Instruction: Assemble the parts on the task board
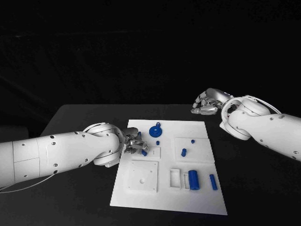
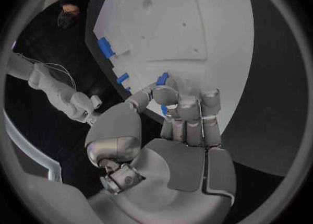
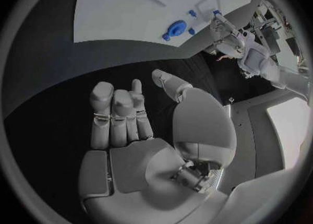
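Two robot hands in play, doing unlike jobs. Left robot hand (image 1: 134,143) down at the left edge of the task board (image 1: 140,200), fingers (image 2: 189,110) closed round a small blue part (image 2: 162,79) with thumb opposed; part pinched at the fingertips, presumably so the free end can be steered into a seat, seemingly the small square recess (image 1: 153,151) just beside it. Right robot hand (image 1: 209,102) off the board, over bare bench (image 1: 259,188) beyond its far-right corner, fingers loosely spread and holding nothing; judged parked there to keep the board unobstructed. Remaining parts laid out on the board: round blue wheel-like piece (image 1: 156,130) at the far edge, a short blue peg (image 1: 184,152) in the raised square to the right, a thick blue cylinder (image 1: 193,180) and a slimmer blue pin (image 1: 213,182) lying beside the near-right slots. Large square plate (image 1: 144,176) near-left with nothing in its centre hole. Assembly judged early, most parts unseated. Exact contact of held part with board: cannot tell.
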